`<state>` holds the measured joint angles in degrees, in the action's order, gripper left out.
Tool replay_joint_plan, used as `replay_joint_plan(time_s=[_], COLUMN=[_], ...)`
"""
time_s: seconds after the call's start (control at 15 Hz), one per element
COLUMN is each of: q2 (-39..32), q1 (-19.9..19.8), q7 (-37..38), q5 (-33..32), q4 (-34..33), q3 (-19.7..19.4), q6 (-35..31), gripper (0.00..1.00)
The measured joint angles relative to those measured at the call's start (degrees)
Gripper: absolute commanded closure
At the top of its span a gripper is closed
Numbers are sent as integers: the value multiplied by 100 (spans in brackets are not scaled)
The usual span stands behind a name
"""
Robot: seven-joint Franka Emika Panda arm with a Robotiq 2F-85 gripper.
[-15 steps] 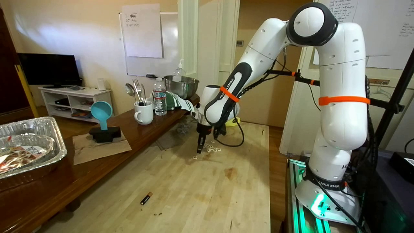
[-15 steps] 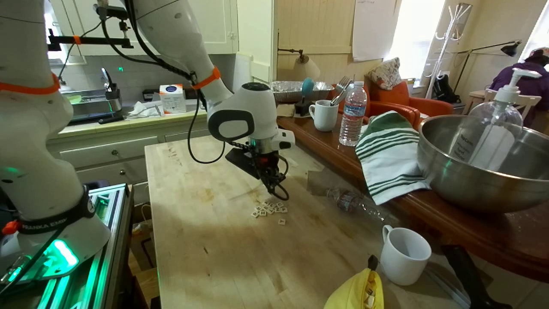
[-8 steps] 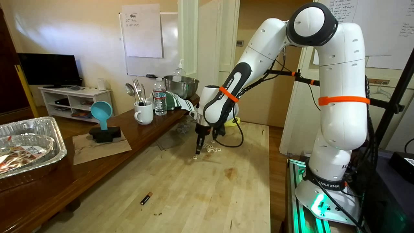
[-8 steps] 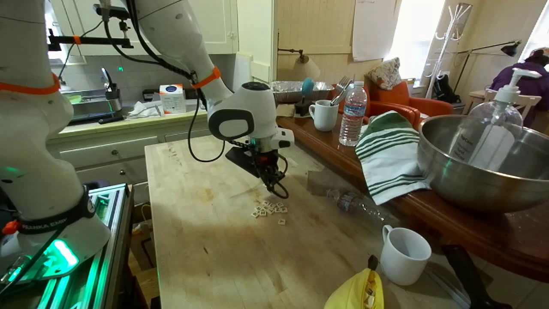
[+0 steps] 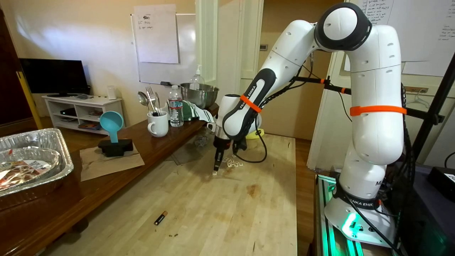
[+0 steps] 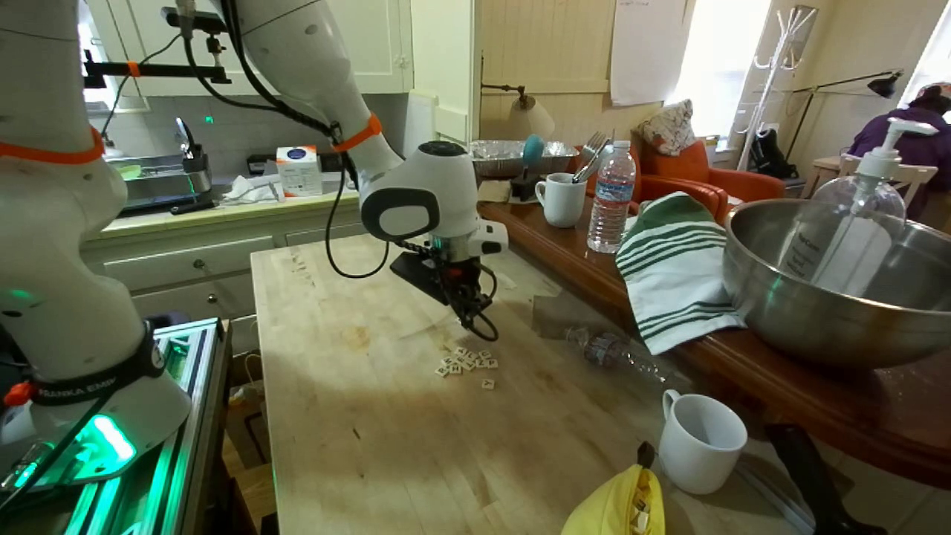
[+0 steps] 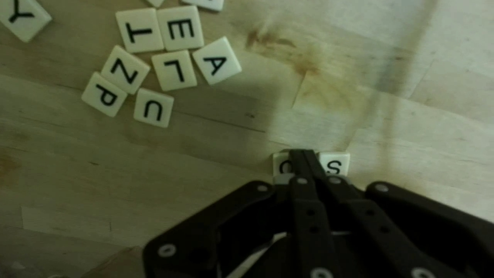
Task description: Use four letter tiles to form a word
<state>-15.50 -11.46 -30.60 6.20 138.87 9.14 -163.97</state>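
Observation:
My gripper (image 7: 303,152) is shut with nothing seen between its fingertips. It points down low over two pale tiles side by side in the wrist view: one with a round letter, O or C (image 7: 280,165), half hidden by a finger, and an S tile (image 7: 335,163). I cannot tell whether it touches them. In an exterior view the gripper (image 5: 216,170) tip is just above this spot (image 5: 214,173). A loose cluster of several tiles lies beside it, with T (image 7: 139,31), E (image 7: 180,29), L (image 7: 174,71), A (image 7: 217,61) and U (image 7: 153,108). A Y tile (image 6: 488,384) lies apart.
The wooden tabletop (image 5: 213,217) holds a battery (image 5: 160,217). A raised dark counter (image 5: 153,156) runs along one side. A lying clear bottle (image 6: 605,349), white mug (image 6: 702,442), yellow pouch (image 6: 617,501) and black-handled tool (image 6: 817,479) are near that edge.
The shut gripper has moved slightly away from the tile cluster, and its tip now covers part of the pair's spot. The tiles seen in the exterior views have not visibly moved.

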Motion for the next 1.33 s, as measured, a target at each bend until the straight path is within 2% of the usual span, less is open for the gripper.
replay_joint_plan(time_s=[1.33], q2=[-26], q1=[-50], q7=[-104], q5=[224], q4=[-31], q3=[155], q6=[10], gripper=[100])
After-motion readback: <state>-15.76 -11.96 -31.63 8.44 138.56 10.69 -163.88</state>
